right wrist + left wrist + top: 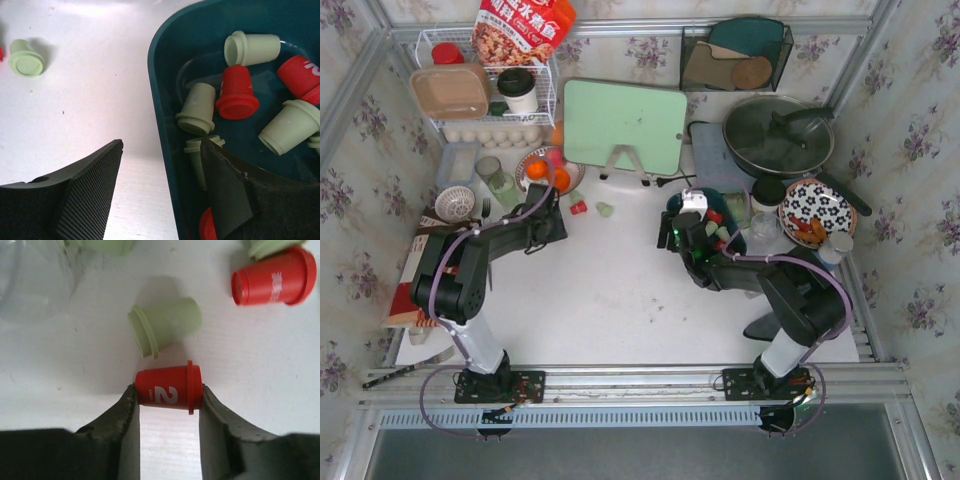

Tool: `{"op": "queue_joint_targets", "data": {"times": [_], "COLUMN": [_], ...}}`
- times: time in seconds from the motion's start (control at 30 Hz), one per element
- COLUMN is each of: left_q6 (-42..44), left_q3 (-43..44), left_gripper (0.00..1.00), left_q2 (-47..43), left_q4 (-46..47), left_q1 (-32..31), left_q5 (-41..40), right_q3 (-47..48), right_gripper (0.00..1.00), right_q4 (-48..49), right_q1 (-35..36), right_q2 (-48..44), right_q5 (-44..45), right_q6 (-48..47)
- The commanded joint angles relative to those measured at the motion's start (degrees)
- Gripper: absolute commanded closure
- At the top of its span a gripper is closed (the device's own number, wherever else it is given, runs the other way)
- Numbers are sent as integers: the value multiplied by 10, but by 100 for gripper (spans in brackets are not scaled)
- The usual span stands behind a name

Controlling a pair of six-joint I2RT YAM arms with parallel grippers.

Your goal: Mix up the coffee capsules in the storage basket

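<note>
Clearly the job is only partly done. The basket sits on the desk in front of the right arm and already holds a mixed lot of capsules, red and pale green lying on their sides and at all angles. The right wrist view shows only part of the inside, so I cannot count them.

Several capsules lie loose on the desk, well apart from the basket, over by the left arm. The left wrist view shows a green capsule on its side, another red one further off, and one more green at the top edge. A lone green one also shows in the right wrist view. By my reading, these have yet to go into the basket.

The left gripper is partly closed around a red capsule that lies on its side on the desk, one jaw against its base and the other against its rim. It looks gripped but not lifted.

The right gripper is wide open and holds nothing. It straddles the basket's near wall, one jaw over the desk and the other inside, close to a green capsule.
</note>
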Motion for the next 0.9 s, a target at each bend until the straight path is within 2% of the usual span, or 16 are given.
{"op": "queue_joint_targets", "data": {"times": [0.0, 0.2, 0.33, 0.63, 0.87], "left_q6": [-10, -10, -10, -8, 8], "left_q3": [-30, -78, -111, -156, -120], "left_gripper": [77, 80, 79, 79, 78], "left_q2": [-29, -117, -186, -313, -307], "left_q4": [7, 7, -2, -14, 16], "left_q1": [-4, -22, -46, -112, -165], "left_q5": [45, 51, 52, 51, 62], "right_q3": [16, 40, 76, 194, 197], "right_gripper": [30, 31, 32, 32, 30], "right_q4": [-22, -6, 7, -8, -67], "right_q1": [1, 1, 1, 1, 1], "right_q2": [14, 48, 90, 162, 101], "right_q5": [-26, -122, -153, -126, -115], "right_q6": [-12, -20, -7, -1, 10]}}
